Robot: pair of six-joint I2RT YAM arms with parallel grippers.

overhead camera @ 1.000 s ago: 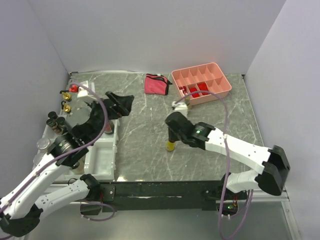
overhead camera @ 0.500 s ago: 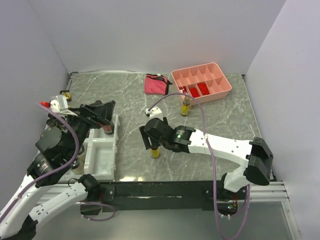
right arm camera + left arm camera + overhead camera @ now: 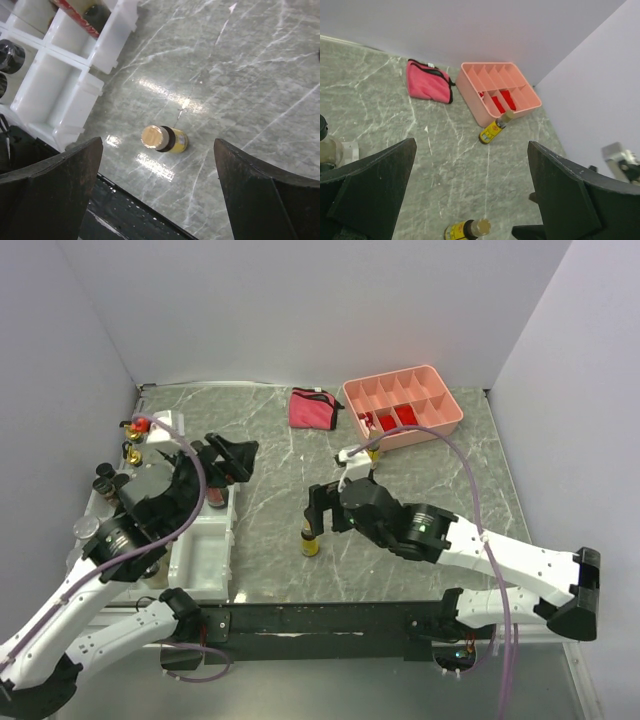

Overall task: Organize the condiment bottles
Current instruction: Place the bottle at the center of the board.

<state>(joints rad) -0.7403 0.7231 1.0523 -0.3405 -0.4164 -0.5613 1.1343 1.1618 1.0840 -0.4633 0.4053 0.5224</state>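
Storage rack (image 3: 205, 558) sat left, near the left pincer (image 3: 232, 452), wide open and empty. The small yellow bottle (image 3: 176, 140) stood upright on the surface (image 3: 240, 75) under the right pincer (image 3: 158, 142), equally spread and empty; a straight descent, gripping below the cap (image 3: 153, 136), looked best.

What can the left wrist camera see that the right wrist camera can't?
Only the left wrist view shows the pink pouch, the pink tray and the yellow bottle beside the tray. Only the right wrist view looks into the white organizer, where a black-lidded jar sits. Both show the marble table and the gold-capped yellow bottle standing alone on it.
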